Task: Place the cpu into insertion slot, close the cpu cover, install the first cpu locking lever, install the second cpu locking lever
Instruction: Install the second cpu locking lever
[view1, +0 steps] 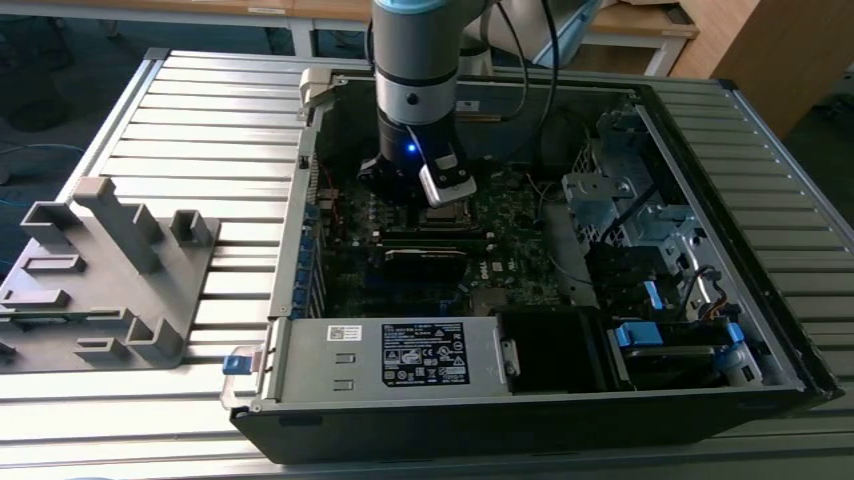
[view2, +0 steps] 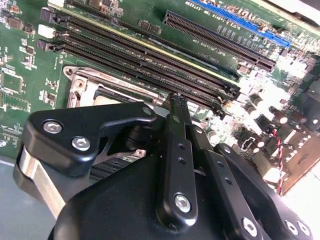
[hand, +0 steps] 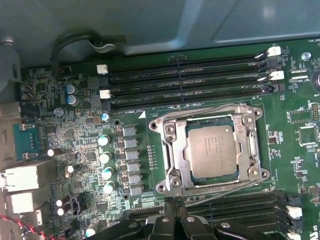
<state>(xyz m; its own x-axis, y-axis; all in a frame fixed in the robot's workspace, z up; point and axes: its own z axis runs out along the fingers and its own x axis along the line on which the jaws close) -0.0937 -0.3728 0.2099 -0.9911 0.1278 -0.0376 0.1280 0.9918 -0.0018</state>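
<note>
The cpu (hand: 212, 150), a dull silvery square chip, lies flat in the insertion slot on the green motherboard. The cpu cover (hand: 172, 150), a silvery frame plate, lies down around it, so the slot itself is hidden. Thin wire locking levers run along two sides of the socket (hand: 200, 111) (hand: 235, 192); whether they are hooked I cannot tell. My gripper (hand: 172, 201) hovers just beside the socket's edge, fingers shut together with nothing between them. In the second wrist view the gripper (view2: 177, 99) covers most of the socket, with a corner of the cover (view2: 80, 85) showing. In the exterior view the gripper (view1: 434, 195) is low inside the open computer case.
Long black memory slots (hand: 190, 75) flank the socket on both sides. A grey power supply box with a white label (view1: 400, 355) sits at the case's near end, and a drive cage (view1: 627, 200) at the exterior view's right. A grey fixture (view1: 107, 280) stands on the slatted table.
</note>
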